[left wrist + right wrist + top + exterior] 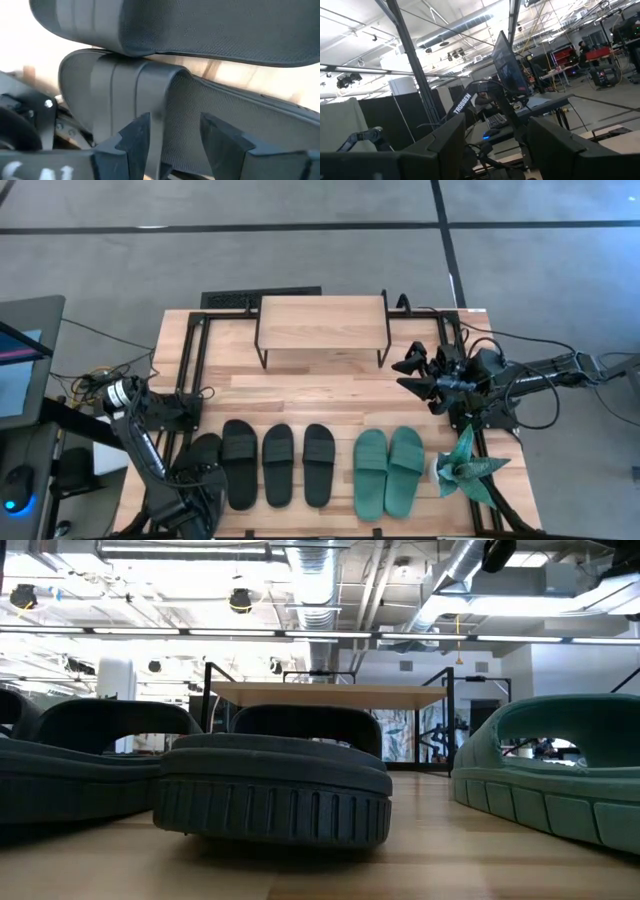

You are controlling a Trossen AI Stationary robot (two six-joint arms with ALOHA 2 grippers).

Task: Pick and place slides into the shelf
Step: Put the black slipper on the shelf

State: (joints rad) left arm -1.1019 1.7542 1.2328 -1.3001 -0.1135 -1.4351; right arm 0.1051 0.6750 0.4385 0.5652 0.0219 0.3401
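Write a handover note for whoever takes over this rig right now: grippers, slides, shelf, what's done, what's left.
Left gripper: open, at the strap of the leftmost black slide, near the table's front-left corner.
Right gripper: open, empty, waiting right of the shelf.
Slides: four black and two teal, all in a row along the front of the table.
Done: nothing on the shelf.
Left: all six slides.

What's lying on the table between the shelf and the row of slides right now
Nothing. In the high view, the strip of tabletop between the shelf and the slides is bare wood. The right gripper hovers off to the side of that strip, fingers open.
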